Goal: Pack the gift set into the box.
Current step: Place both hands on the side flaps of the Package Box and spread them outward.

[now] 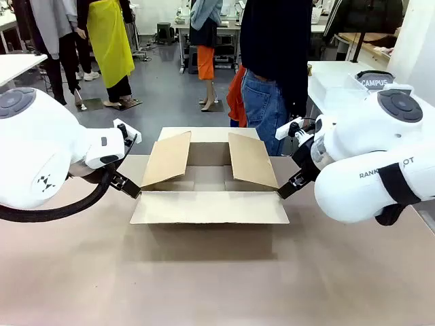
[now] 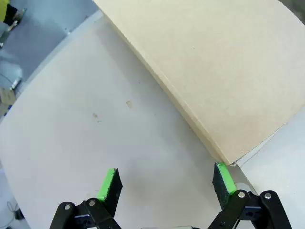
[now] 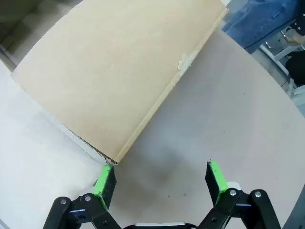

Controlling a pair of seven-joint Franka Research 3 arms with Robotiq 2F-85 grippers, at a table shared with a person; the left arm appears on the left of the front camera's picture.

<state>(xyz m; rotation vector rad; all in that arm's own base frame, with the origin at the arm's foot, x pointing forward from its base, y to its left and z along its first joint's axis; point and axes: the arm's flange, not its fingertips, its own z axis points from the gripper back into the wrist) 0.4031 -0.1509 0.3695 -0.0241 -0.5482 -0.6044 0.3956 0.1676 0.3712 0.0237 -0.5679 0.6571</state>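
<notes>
One left arm [image 1: 41, 149] comes in from the left, and its left gripper [image 1: 132, 189] sits low over the table [image 1: 204, 278], just beside the near left corner of the box [image 1: 207, 178]. In the left wrist view its two green pads [image 2: 108, 183] stand spread wide with nothing between them, and a flap corner lies just beside one pad; I cannot tell whether they touch. The one brown box stands open in the middle of the table, with four flaps counted: the left flap [image 1: 166, 159] and right flap [image 1: 251, 161] slant upward, the far flap [image 1: 207, 134] lies folded out away from the robot, and the near flap [image 1: 209, 208] lies folded out flat toward the robot. One person [image 1: 272, 54] in a dark top and jeans stands at the far edge behind it. The right gripper [image 1: 285, 190] hangs at the box's near right corner, its two fingers [image 3: 215, 176] also spread and empty, with a flap corner close to one pad.
</notes>
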